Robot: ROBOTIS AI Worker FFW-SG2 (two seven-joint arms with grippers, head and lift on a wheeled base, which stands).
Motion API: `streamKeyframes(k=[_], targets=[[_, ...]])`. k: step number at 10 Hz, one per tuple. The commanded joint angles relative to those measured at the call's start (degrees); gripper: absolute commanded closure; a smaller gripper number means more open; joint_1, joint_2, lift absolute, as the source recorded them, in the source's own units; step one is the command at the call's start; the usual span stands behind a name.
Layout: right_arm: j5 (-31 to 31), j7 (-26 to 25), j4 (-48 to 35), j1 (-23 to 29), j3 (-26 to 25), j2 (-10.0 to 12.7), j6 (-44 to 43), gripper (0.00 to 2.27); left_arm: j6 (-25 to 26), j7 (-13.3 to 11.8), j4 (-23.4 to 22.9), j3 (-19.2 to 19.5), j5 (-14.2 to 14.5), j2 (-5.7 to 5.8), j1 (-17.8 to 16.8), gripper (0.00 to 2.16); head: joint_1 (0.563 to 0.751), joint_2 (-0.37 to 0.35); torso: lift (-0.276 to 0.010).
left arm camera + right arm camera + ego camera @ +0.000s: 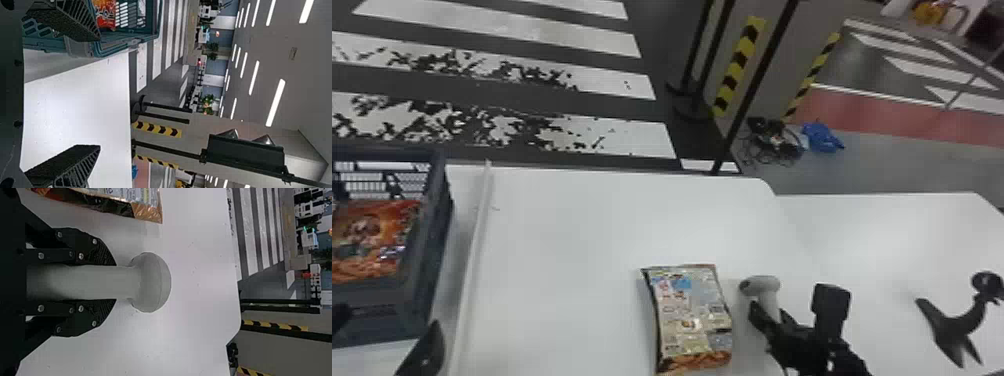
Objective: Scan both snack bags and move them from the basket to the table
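Beside one bag [692, 312], right hand [769, 315] clamped around scanner [765, 286]

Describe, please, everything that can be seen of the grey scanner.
The scanner is light grey, smooth and seemingly plastic, with a rounded head on a narrower handle. Its front end faces the robot's left. The right end effector grips the handle between its two black fingers, the head beyond their tips. It is over the white table, to the right of the snack bag lying there, without touching that bag.
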Motion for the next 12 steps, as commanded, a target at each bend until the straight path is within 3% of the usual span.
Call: streamKeyframes(k=[1,2,3,4,5,7,9,10,12], targets=[[0.08,0.65,4.11,-1.59,-0.08,-1.76,-2.15,2.25,-0.13,0.02,-0.3,-0.14,-0.2,-0.06,0.24,0.01,0.695,-0.35,-0.098],[-0.09,1.44,4.2,-1.41,-0.25,-1.85,-2.15,2.24,0.05,-0.06,-0.3,-0.05,-0.2,-0.06,0.24,0.01,0.695,-0.35,-0.098],[-0.71,2.06,3.94,-0.62,-0.78,-1.76,-2.32,1.64,0.23,0.02,-0.3,-0.05,-0.2,-0.06,0.24,0.01,0.695,-0.35,-0.098],[-0.97,2.14,3.32,0.35,-0.96,-1.76,-3.38,0.2,0.23,-0.06,-0.3,-0.05,-0.2,-0.06,0.24,0.01,0.695,-0.35,-0.098],[-0.88,2.14,2.18,1.31,-1.57,-1.5,-4.08,0.0,0.23,-0.06,-0.3,-0.14,-0.2,-0.06,0.15,0.01,0.695,-0.35,-0.098],[-2.2,2.14,-4.06,5.18,-3.15,-0.88,-3.9,0.03,0.23,-0.24,-0.12,-0.31,-0.2,-0.06,-0.03,0.01,0.695,-0.35,-0.098],[-8.79,3.46,-13.56,11.33,-5.53,0.17,-1.09,0.06,0.05,-0.24,-0.04,-0.75,-0.2,-0.15,-0.2,0.01,0.695,-0.35,-0.098],[-13.45,7.42,-16.1,12.39,-7.9,1.4,4.53,0.08,0.05,-0.33,-0.04,-1.01,-0.2,-0.15,-0.29,0.01,0.695,-0.35,-0.098],[-14.33,12.34,-16.72,11.86,-8.69,2.28,8.4,0.09,0.05,-0.59,-0.04,-1.01,-0.2,-0.15,-0.38,0.01,0.695,-0.35,-0.098]])
